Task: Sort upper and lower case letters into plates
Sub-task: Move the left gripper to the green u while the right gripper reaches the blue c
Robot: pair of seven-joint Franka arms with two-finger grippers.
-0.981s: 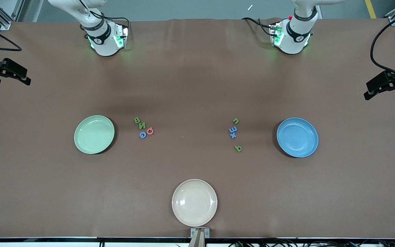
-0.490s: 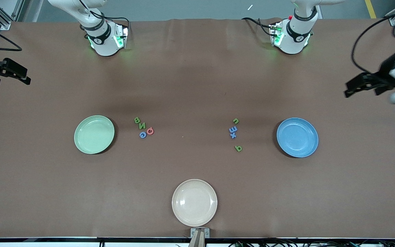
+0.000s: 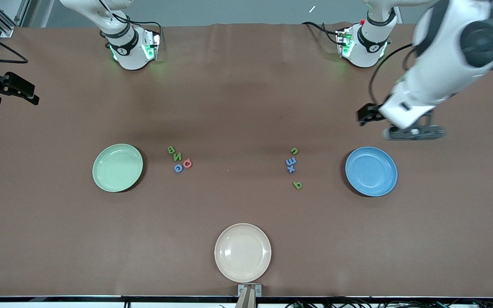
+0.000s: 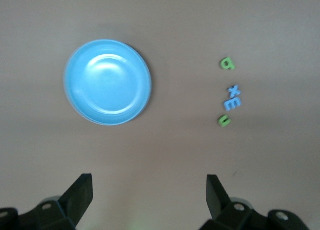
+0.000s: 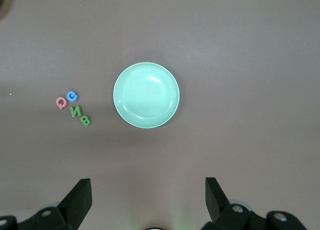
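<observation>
Nearest the front camera sits a round cream-beige plastic plate (image 3: 242,252), bare. Farther off, four tiny foam lower-case letters (image 3: 292,166) lie beside the round blue plastic plate (image 3: 371,171); four upper-case letters (image 3: 179,158) lie beside the pale green round plate (image 3: 117,167). Left gripper (image 3: 400,124), fingers spread and empty, hangs over bare table just farther than the blue plate, so it looks best placed for the lower-case cluster. Right gripper (image 3: 9,87) waits, released, at its table end.
</observation>
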